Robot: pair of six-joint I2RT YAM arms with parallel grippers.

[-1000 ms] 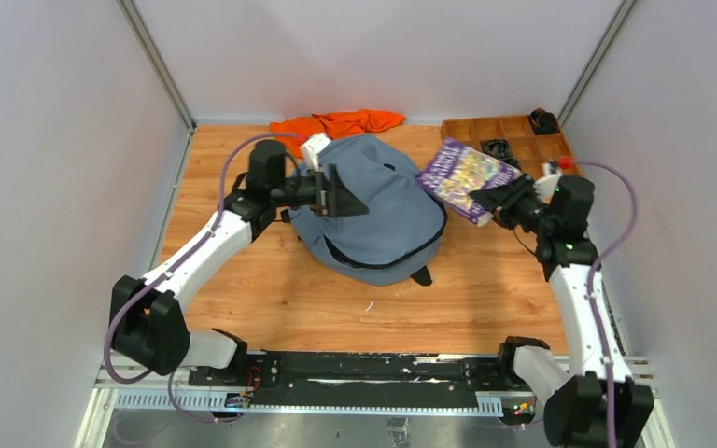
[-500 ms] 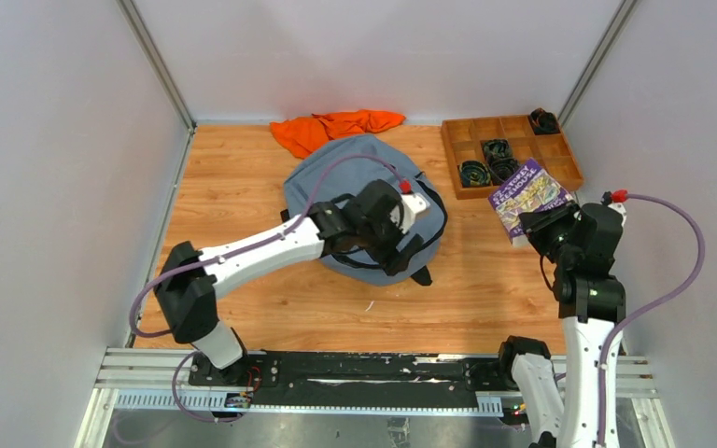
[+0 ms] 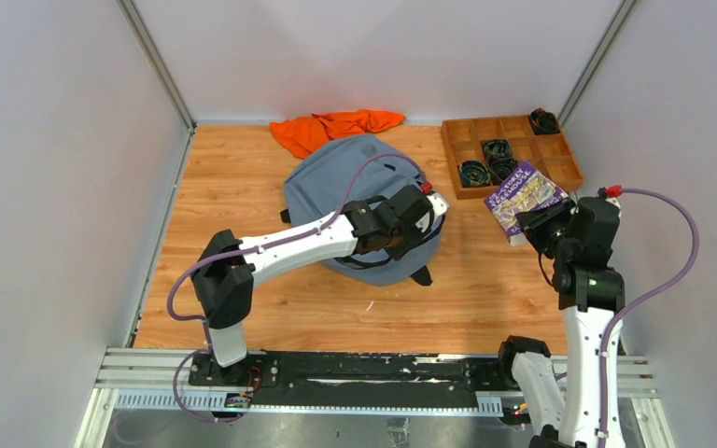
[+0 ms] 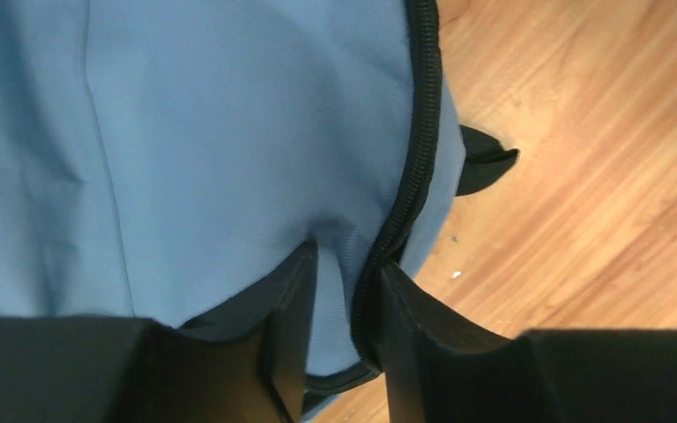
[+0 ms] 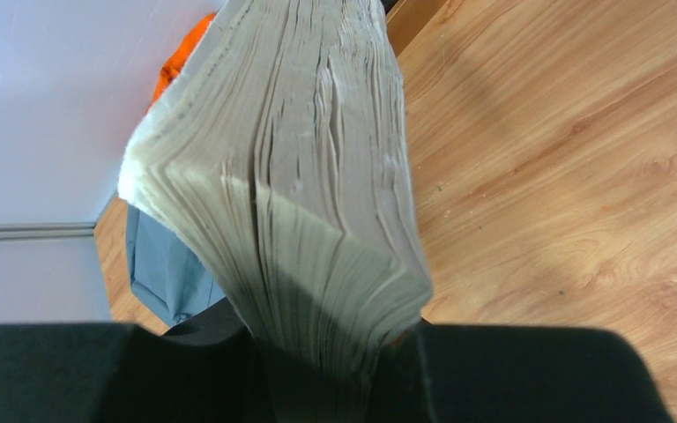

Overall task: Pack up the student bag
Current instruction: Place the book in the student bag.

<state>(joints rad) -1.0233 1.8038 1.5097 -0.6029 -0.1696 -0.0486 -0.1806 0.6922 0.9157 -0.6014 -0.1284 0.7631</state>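
The student bag (image 3: 345, 177), soft grey-blue with a dark zipper (image 4: 419, 132), lies flat in the middle of the wooden floor. My left gripper (image 3: 411, 240) reaches across it to its near right edge. In the left wrist view the left gripper (image 4: 344, 291) is closing around the zipper edge of the bag. A thick paperback book (image 3: 523, 189) with a purple cover is held in the air to the right of the bag, with my right gripper (image 3: 534, 222) shut on it. The right wrist view shows its page edges (image 5: 300, 159) rising from the right gripper (image 5: 335, 352).
An orange cloth (image 3: 336, 126) lies against the back wall behind the bag. A wooden compartment tray (image 3: 560, 159) holding black coiled items (image 3: 497, 154) sits at the back right, just beyond the book. A black strap tab (image 3: 420, 276) sticks out at the bag's near edge.
My left arm moved down from over the bag's middle to its near right edge, and its jaws narrowed around the fabric. My right arm drew the book back to the right, away from the bag.
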